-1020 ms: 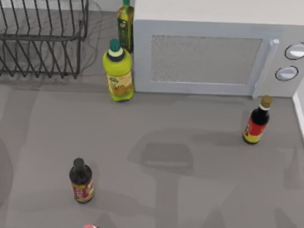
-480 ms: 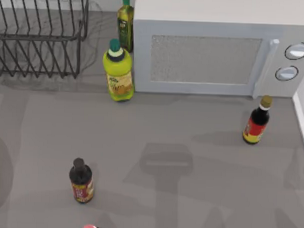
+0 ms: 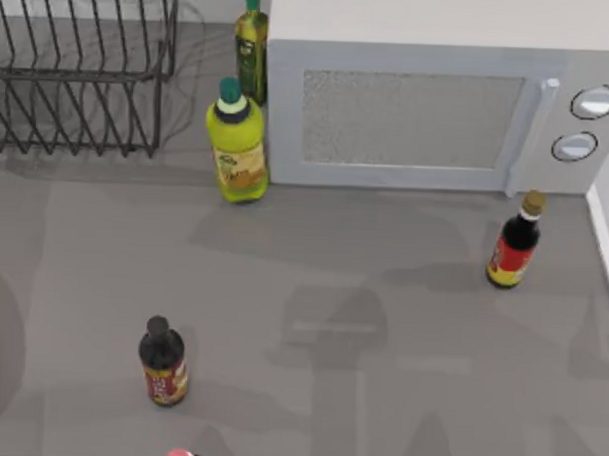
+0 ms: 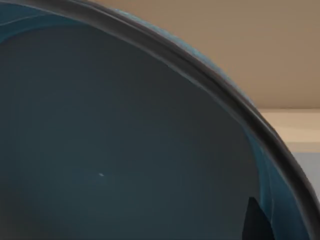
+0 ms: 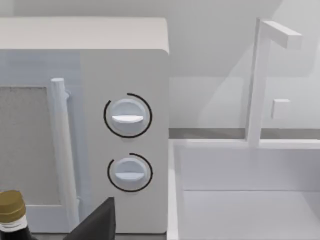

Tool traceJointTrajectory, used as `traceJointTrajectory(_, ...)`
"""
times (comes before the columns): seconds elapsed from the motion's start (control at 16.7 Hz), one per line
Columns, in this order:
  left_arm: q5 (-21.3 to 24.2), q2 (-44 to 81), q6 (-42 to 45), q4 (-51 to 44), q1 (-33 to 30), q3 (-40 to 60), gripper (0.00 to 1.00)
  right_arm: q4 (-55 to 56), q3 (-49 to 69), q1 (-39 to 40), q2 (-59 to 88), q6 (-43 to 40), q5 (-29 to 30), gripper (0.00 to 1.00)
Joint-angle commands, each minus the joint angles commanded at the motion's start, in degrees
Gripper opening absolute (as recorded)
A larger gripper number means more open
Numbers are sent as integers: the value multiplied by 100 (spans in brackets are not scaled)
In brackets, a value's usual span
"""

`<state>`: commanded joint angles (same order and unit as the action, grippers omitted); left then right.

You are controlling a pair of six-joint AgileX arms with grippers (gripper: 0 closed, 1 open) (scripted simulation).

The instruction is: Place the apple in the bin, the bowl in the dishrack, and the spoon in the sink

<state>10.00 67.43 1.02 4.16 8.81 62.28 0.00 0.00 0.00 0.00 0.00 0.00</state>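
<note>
Top view, left to right: the dishrack point(image 3: 80, 70) stands empty at the far left of the grey table point(image 3: 384, 251), then a green bottle point(image 3: 237, 141) with an olive-oil bottle point(image 3: 251, 41) behind it, a dark sauce bottle point(image 3: 162, 363) nearer, the microwave point(image 3: 429, 112) along the far edge, and a red-labelled bottle point(image 3: 514, 245) at the right. Left wrist view sits tight against the blue-teal bowl point(image 4: 110, 150), its dark rim arcing across, one dark fingertip point(image 4: 256, 222) showing against the inside wall; I cannot tell whether the left gripper is clamped on the rim. Right wrist view faces the microwave dials and the white sink point(image 5: 240, 200) beside it, with a dark finger point(image 5: 97, 222) at the edge; its grip state is unclear too. Judging by this, the bowl step is in hand; next would be carrying it over the rack and lowering it between the wires.
</note>
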Motion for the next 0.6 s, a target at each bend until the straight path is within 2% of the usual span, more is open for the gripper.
traceJointTrajectory(0.36, -232, 2144, -25, 2896, -286, -469, 0, 0, 0, 0, 0, 0, 0, 100)
traceJointTrajectory(0.6, -359, 3079, -16, 4085, -454, -827, 0, 0, 0, 0, 0, 0, 0, 100)
